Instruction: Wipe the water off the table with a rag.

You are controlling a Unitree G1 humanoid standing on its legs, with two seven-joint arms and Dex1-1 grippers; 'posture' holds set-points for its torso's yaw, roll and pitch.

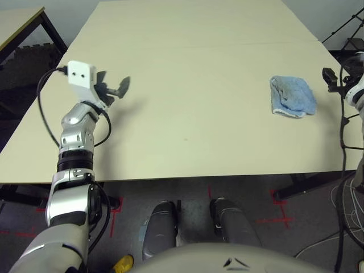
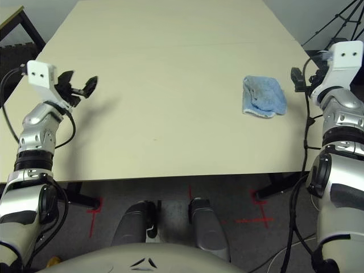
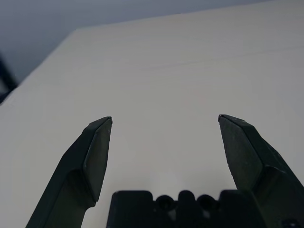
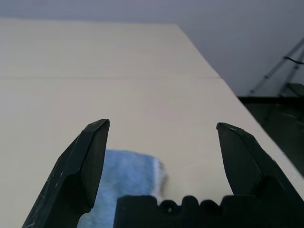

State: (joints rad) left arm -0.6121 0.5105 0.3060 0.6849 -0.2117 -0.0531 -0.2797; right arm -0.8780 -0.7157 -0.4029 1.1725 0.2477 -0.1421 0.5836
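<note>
Rag (image 1: pixel 292 96), light blue terry, folded, lying right of centre on the table (image 1: pixel 199 114): judged soft, light, best pinched at a raised fold (right gripper (image 4: pixel 161 126) spread, empty, beside it).

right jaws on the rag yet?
Apart. In the right eye view, bare table shows between the right gripper and the rag; the right wrist view shows the jaws open with nothing between them.
</note>
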